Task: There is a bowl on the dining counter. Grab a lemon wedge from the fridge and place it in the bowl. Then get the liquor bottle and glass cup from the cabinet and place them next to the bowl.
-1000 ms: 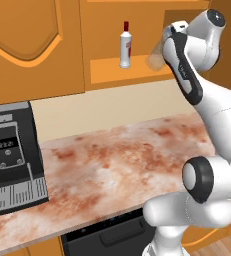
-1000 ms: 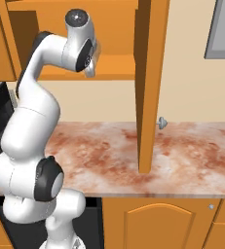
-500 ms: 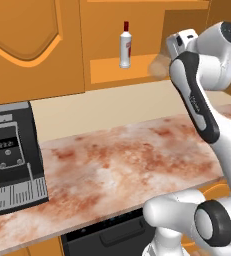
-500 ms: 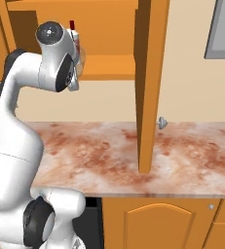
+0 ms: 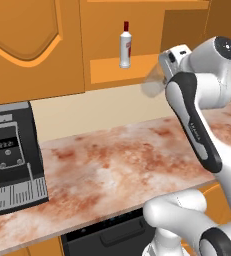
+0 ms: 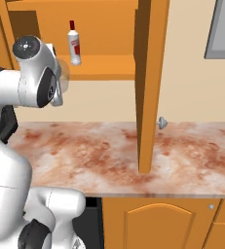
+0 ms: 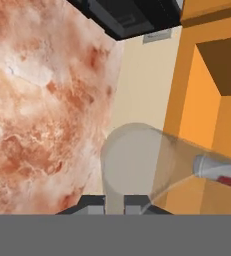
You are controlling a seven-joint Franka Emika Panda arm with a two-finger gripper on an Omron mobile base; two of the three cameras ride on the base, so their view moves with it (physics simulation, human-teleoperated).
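Claw [image 7: 114,205] is clenched on the glass cup [image 7: 137,160]: in the hand view the fingers pinch a thin part at the cup's near end, probably the rim wall, since a narrow jaw gap fits that better than the full body. Cup is in the air in front of the open cabinet [image 5: 137,35], lying roughly sideways along the claw axis, clear of the shelf [image 6: 104,65] and above the marbled surface [image 5: 117,165]. One liquor bottle [image 5: 125,46] stands upright on the shelf, not yet fetched; my read is cup first, bottle on a second trip. Count: one cup, one bottle, one coffee machine [image 5: 12,155] at the left end of the surface. The bowl and lemon wedge aren't in frame, so that part of the task can't be judged.
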